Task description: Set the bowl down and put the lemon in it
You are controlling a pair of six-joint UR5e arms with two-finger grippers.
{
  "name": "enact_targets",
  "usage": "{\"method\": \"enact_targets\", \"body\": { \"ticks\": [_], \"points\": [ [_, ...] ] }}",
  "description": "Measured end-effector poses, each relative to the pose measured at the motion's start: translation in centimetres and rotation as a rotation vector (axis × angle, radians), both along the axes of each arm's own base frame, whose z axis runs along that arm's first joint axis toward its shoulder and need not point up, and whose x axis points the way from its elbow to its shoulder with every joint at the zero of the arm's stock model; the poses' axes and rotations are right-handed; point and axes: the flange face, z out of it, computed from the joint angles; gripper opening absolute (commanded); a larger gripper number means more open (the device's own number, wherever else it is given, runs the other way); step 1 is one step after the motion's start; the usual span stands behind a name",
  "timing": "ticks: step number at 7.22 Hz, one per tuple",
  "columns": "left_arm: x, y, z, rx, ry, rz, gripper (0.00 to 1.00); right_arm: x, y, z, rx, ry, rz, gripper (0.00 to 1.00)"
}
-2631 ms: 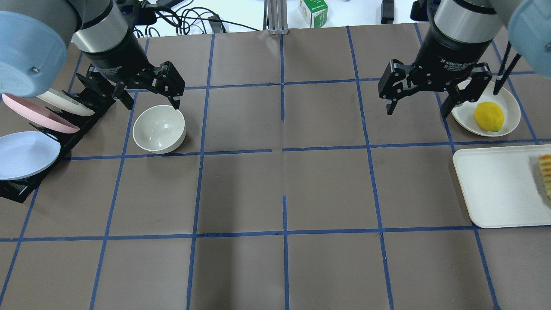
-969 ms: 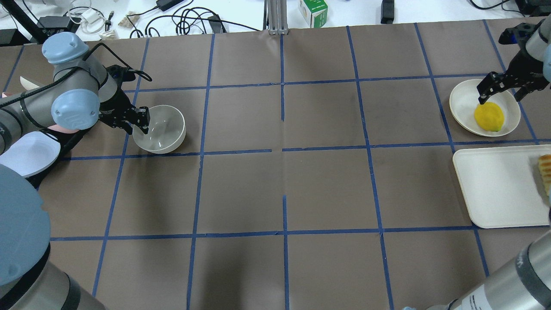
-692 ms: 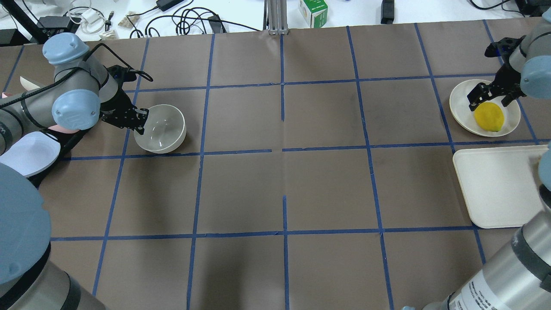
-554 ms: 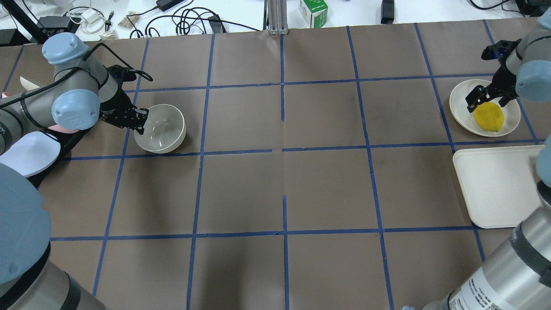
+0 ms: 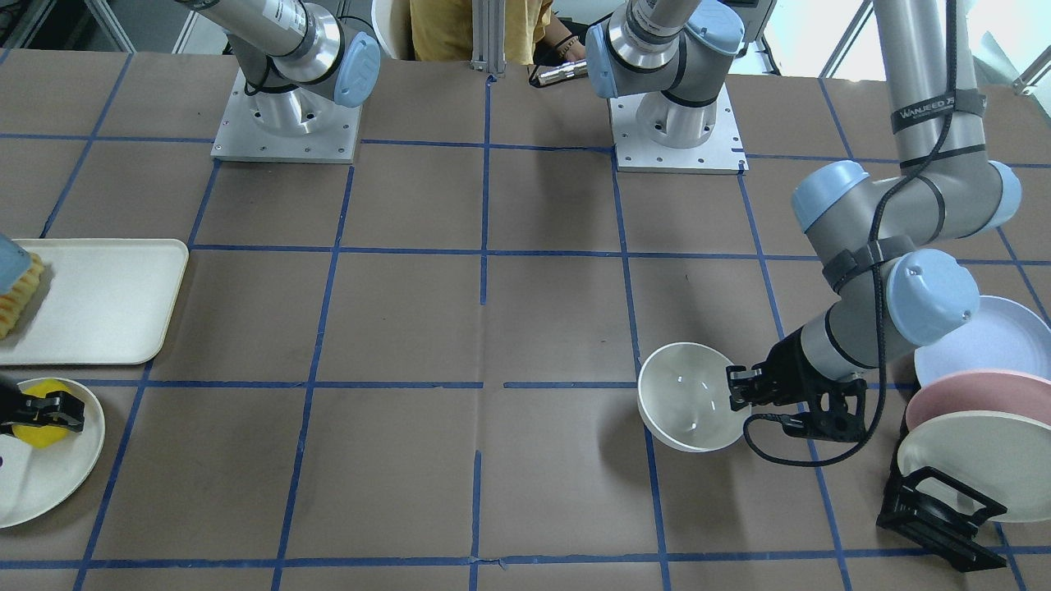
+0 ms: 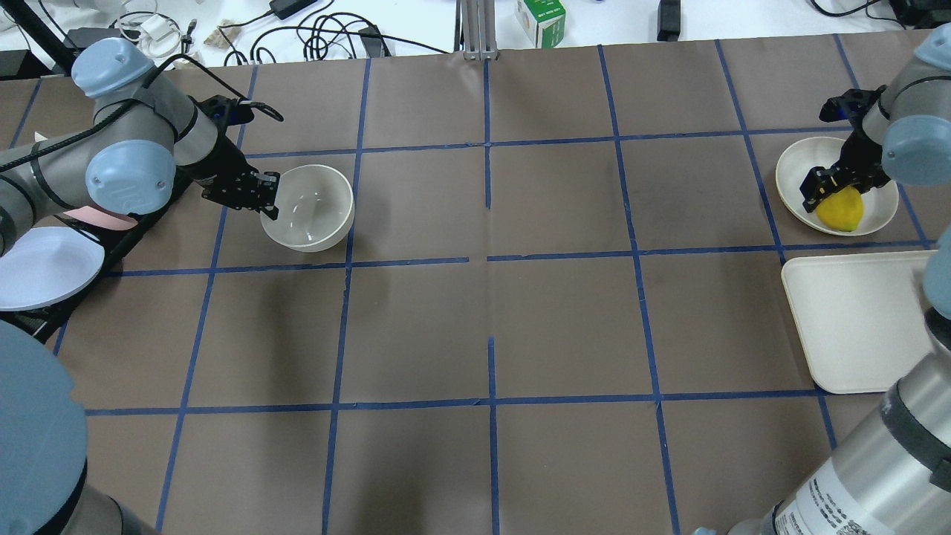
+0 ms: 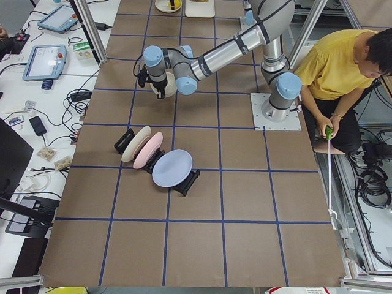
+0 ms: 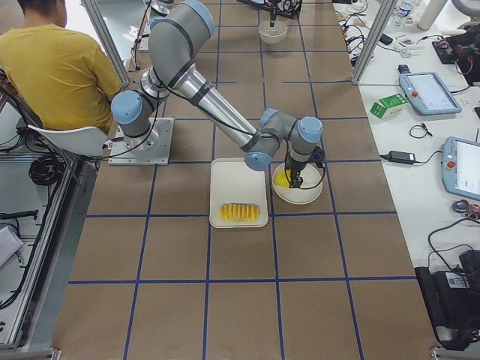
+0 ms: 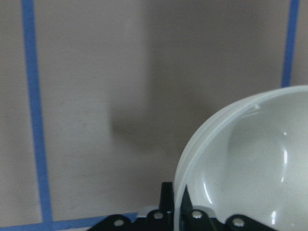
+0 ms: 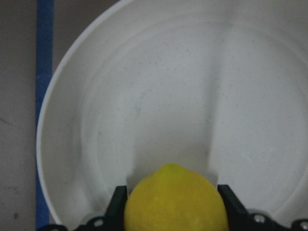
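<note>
My left gripper (image 6: 269, 199) is shut on the near rim of the cream-white bowl (image 6: 312, 212) and holds it tilted a little above the table. In the left wrist view one finger sits inside the bowl (image 9: 250, 163) and one outside. In the front view the bowl (image 5: 686, 398) casts a shadow below it. My right gripper (image 6: 836, 195) is down in the flat cream plate (image 6: 796, 165) at the far right. Its fingers are closing around the yellow lemon (image 10: 175, 204), which also shows in the overhead view (image 6: 842, 213).
A black rack of pastel plates (image 6: 44, 260) stands just left of the left arm. A cream tray (image 6: 854, 319) lies in front of the lemon plate, with a ridged piece of bread on it. A seated person (image 7: 343, 67) is behind the robot bases.
The left gripper shut on the bowl's rim, raised it and carried it to the right. The right gripper came down into the plate and began to close around the lemon.
</note>
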Motion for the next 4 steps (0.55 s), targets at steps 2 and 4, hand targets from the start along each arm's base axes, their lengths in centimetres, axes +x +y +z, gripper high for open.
{"method": "enact_targets", "body": {
  "ticks": [2, 4],
  "points": [
    [-11.7, 2.5, 0.3, 0.014, 0.027, 0.023, 0.0, 0.7, 0.8, 2.9, 0.027, -0.019, -0.005, 0.0],
    [-19.5, 4.1, -0.9, -0.013, 0.029, 0.074, 0.0, 3.2, 1.6, 8.1, 0.012, -0.012, -0.019, 0.0]
  ]
}}
